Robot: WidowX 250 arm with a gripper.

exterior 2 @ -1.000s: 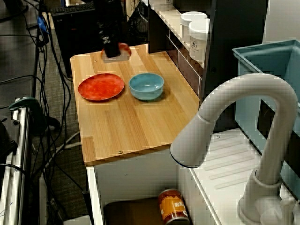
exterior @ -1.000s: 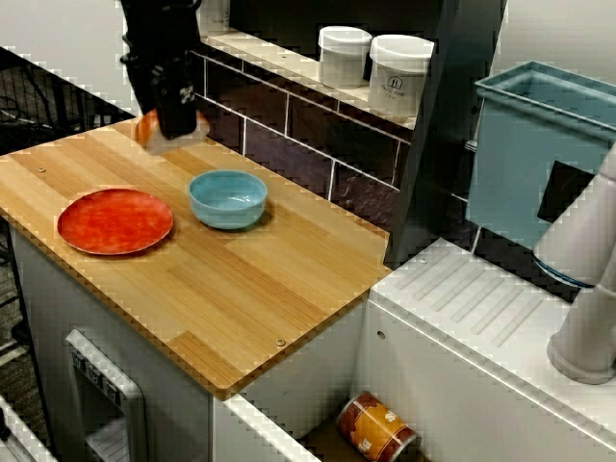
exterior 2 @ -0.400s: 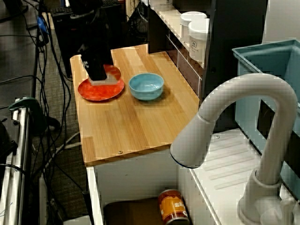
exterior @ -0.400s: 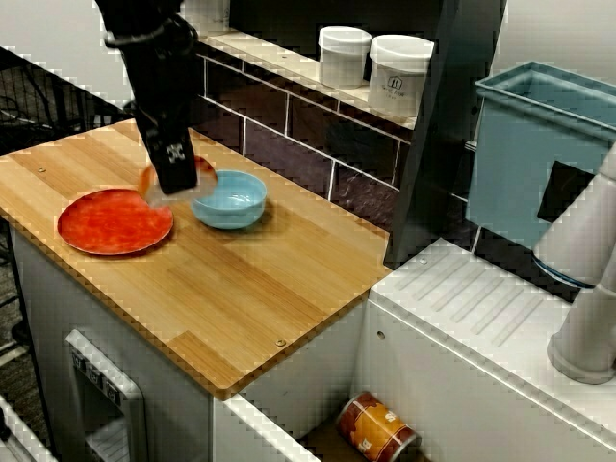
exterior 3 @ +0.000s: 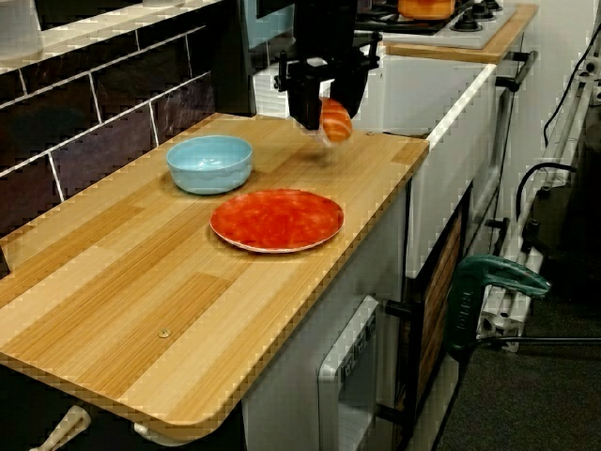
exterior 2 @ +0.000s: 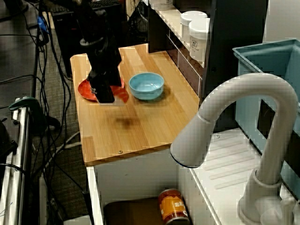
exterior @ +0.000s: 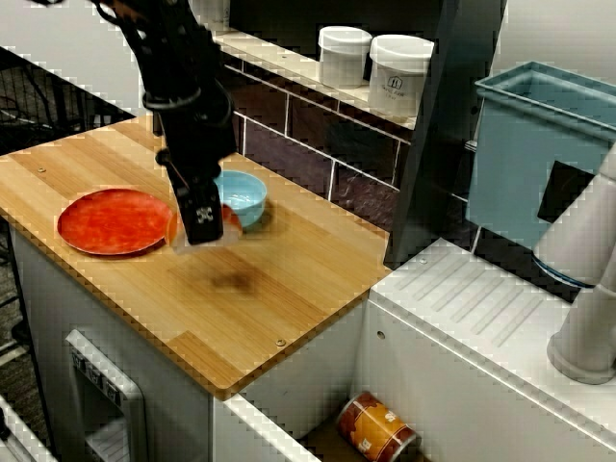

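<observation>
In the high view over the counter, my gripper (exterior: 200, 231) hangs just above the wood between the red plate (exterior: 111, 221) and the light blue bowl (exterior: 248, 192), partly hiding the bowl. It is shut on a small orange-and-white piece (exterior: 229, 219), and a shadow lies on the wood below it. The view from behind the faucet shows the gripper (exterior 2: 107, 96) holding the piece (exterior 2: 121, 93) at the plate's (exterior 2: 84, 89) right rim, left of the bowl (exterior 2: 146, 86). In the low view along the counter, the gripper (exterior 3: 324, 117) with the orange piece (exterior 3: 335, 120) appears beyond the plate (exterior 3: 277, 219).
Two white jars (exterior: 345, 56) stand on the shelf over the tiled back wall. A blue bin (exterior: 539, 144) and a white faucet (exterior 2: 234, 140) are to the right, past a ribbed drainboard. A can (exterior: 375, 428) lies below. A stove with an orange pot (exterior 3: 427, 7) stands beyond the counter.
The gripper has carried the orange piece from above the gap between the red plate and the bowl down to the spot in front of the bowl.
</observation>
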